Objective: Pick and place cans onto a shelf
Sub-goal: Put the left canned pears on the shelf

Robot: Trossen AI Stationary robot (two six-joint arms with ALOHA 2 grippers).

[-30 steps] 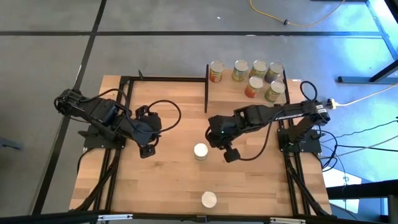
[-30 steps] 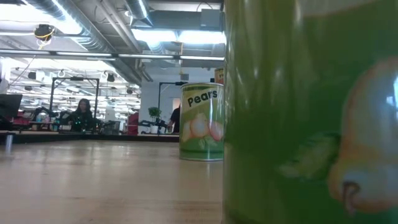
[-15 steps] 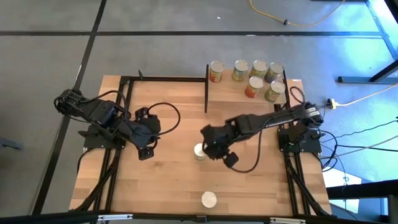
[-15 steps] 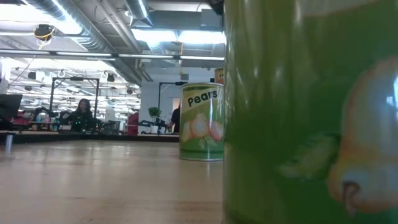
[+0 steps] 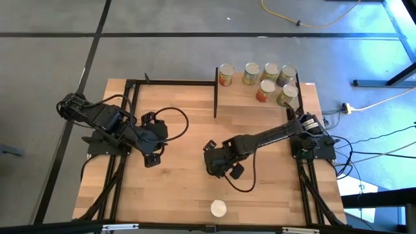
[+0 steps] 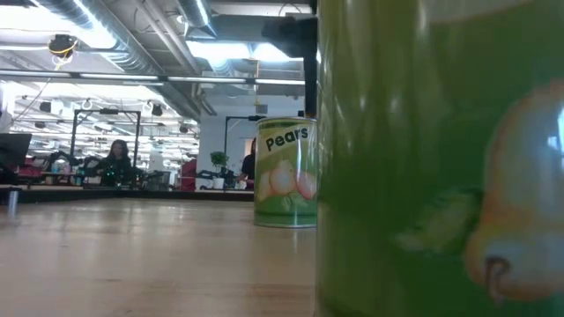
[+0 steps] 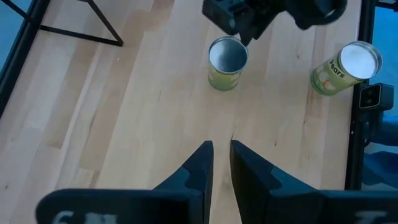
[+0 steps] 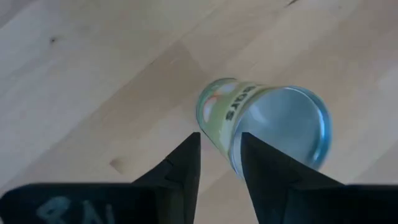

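Six cans (image 5: 265,90) are being carried by the shelf (image 5: 240,99) at the far edge of the tabletop (image 5: 175,188), four standing in a back row along it and two just in front of that row, toward the right end. Two more are being left standing upright on the bare wood. One of them, the middle can (image 7: 227,62) with a green Pears label, is being covered from above by the right gripper (image 5: 218,164) near the centre of the tabletop. The fingers (image 8: 186,168) of that gripper are being held apart with nothing between them, and the tin's shiny top is being seen just beyond their tips, untouched. The front can (image 5: 218,208) is being left well apart from it, close to the near edge, and its green side is filling the right half of the low view.

The left gripper (image 5: 151,156) is being kept over the left half of the tabletop, well away from both tins, its fingers (image 7: 199,168) being held at a narrow gap around nothing.

A person (image 6: 115,158) is being seen far off in the room behind
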